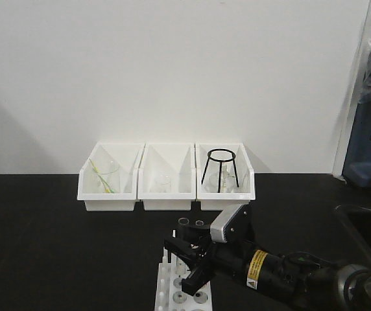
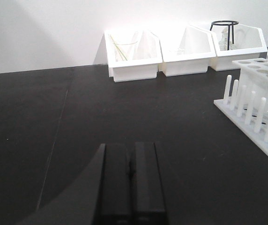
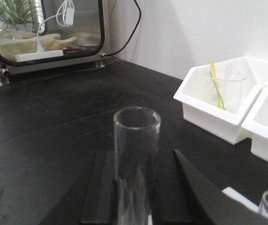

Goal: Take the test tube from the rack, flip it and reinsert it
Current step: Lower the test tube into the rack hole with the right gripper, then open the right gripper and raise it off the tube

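We can't read the arm's yellow label (image 1: 258,264). Right gripper (image 3: 138,154) brackets the test tube (image 3: 137,136), grip unclear; left gripper (image 2: 131,187) closed. Beaker (image 3: 230,91) ahead holds straws (image 3: 217,86).

The right claw (image 1: 181,264) hangs over the rack (image 1: 164,291) on the black tabletop (image 1: 56,253); three white bins (image 1: 166,202) line the wall.

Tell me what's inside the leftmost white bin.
A clear beaker holding yellow and green sticks. The bin's front wall hides the beaker's base.
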You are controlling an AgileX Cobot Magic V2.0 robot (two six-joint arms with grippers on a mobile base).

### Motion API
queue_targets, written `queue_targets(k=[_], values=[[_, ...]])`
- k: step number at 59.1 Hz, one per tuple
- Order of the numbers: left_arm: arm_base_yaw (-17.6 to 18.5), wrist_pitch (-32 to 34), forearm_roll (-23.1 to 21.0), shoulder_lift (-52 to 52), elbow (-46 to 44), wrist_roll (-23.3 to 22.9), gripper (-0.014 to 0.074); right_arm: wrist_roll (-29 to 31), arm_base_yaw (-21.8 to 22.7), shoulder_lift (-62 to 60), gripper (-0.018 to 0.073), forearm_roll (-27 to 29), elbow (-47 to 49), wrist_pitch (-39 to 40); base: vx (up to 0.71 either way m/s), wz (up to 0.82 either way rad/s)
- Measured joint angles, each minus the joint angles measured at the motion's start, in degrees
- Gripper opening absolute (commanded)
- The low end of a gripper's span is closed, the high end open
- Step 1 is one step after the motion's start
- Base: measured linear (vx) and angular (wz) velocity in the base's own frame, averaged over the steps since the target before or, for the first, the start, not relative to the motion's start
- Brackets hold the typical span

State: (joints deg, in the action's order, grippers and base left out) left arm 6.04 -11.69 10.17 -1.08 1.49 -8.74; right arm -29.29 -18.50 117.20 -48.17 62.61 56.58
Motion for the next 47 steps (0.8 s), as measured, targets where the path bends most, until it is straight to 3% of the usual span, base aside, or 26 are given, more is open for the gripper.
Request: queue_targets(k=[16, 24, 32, 47], values=[[0.00, 0.00, 0.00, 0.00, 0.00, 0.00, -0.0007, 0.00, 0.00, 1.32, 0.0001, -0.25, 0.00, -0.03, 0.00, 0.00], [0.00, 0.00, 0.00, 0.00, 0.00, 0.00, -0.0007, 0.00, 0.00, 1.99, 0.0050, -0.25, 0.00, -0.03, 0.00, 0.00], [0.00, 0.00, 0.00, 0.00, 0.00, 0.00, -0.0007, 0.00, 0.00, 1.97, 0.0148, -0.25, 0.00, -0.03, 0.00, 0.00], [0.00, 0.00, 0.00, 0.00, 0.00, 0.00, -0.0007, 0.00, 0.00, 1.97, 0.0414, -0.25, 0.00, -0.03, 0.00, 0.00]])
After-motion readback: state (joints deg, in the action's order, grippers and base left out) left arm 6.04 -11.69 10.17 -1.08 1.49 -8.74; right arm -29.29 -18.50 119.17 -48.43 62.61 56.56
